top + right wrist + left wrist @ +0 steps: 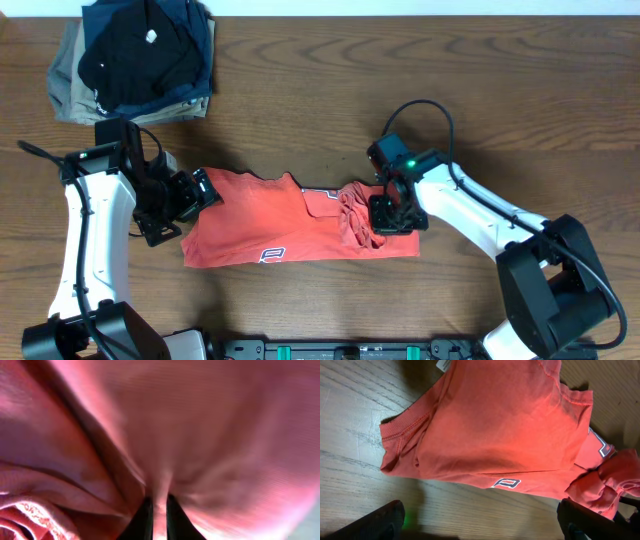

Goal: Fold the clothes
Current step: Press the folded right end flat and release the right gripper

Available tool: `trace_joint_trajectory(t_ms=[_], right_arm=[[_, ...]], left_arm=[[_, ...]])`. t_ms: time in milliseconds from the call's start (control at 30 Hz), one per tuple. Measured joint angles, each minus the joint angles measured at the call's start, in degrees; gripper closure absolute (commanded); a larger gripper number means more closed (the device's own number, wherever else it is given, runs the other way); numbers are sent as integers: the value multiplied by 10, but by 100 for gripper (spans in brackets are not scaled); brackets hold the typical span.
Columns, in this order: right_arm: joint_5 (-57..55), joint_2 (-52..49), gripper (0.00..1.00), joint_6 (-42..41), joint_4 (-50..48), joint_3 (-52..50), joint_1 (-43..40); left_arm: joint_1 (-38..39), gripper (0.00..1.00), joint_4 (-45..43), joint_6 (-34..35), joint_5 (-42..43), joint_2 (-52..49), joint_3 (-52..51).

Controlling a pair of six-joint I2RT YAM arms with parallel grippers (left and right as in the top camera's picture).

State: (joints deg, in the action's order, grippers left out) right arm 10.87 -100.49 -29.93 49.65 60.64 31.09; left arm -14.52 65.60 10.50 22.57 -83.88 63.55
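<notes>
Right gripper [386, 214] is pinching the shirt [265, 228], bunched beneath it; left gripper [197, 196] is hovering, fingers spread, just beside the other end; folding is seemingly running midway.

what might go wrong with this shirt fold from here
1. The right pincer is shut on a bunched wad of the T-shirt; pulling may drag extra layers and leave a lumpy fold.
2. The left pincer is open at the far edge, holding nothing, so it could slide.
</notes>
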Motion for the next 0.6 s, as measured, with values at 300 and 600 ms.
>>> trace_joint_trajectory(t_ms=[300, 600], right_arm=[[39, 0, 88, -24, -57, -1, 37], [64, 0, 77, -41, -95, -1, 48]], left_arm=[[0, 2, 0, 0, 0, 0, 0], [0, 2, 0, 0, 0, 0, 0]])
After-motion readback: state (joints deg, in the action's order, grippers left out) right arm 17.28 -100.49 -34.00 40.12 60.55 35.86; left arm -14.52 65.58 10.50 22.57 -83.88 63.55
